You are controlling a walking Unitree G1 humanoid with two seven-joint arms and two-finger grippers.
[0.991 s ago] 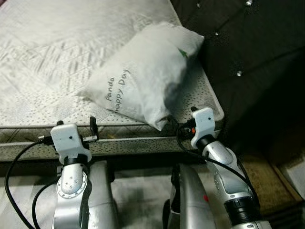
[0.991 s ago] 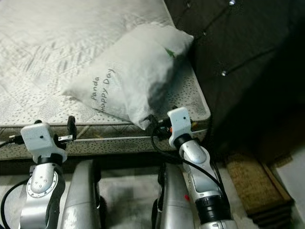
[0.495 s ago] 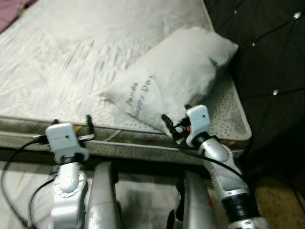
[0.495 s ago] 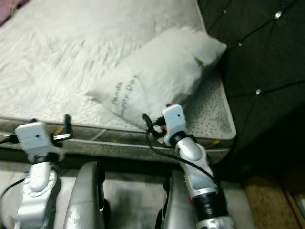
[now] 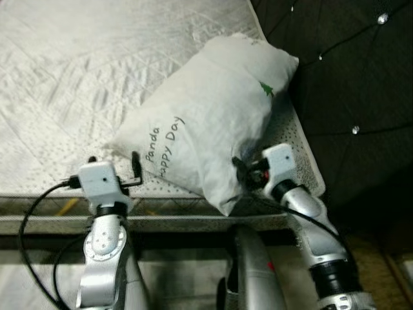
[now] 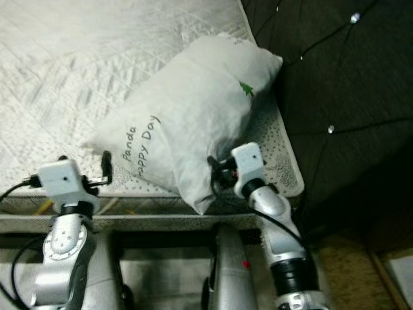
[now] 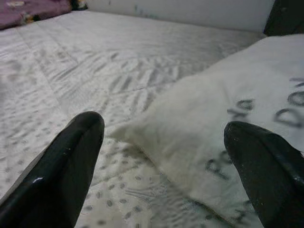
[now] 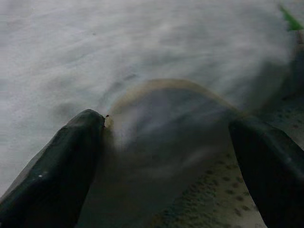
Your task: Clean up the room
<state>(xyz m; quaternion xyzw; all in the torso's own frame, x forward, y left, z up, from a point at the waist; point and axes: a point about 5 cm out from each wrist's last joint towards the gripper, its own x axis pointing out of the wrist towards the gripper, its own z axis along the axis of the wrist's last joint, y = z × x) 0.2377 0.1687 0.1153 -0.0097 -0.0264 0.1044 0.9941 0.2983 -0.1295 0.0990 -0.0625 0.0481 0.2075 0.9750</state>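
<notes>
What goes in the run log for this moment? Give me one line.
stage: reaching for pillow | left pincer: open, at pillow's near-left corner | right pincer: open, against pillow's right end | pillow: lying on mattress, beside headboard

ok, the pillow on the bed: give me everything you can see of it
The pillow is white, soft-looking fabric, plump and creased, printed "Panda Happy Day" in dark letters, with a small green mark near one corner. It lies flat and skewed on the bare quilted mattress, one corner overhanging the near edge, another by the dark tufted headboard. The right claw, open, presses into its side; the left claw, open, faces its printed end.
</notes>
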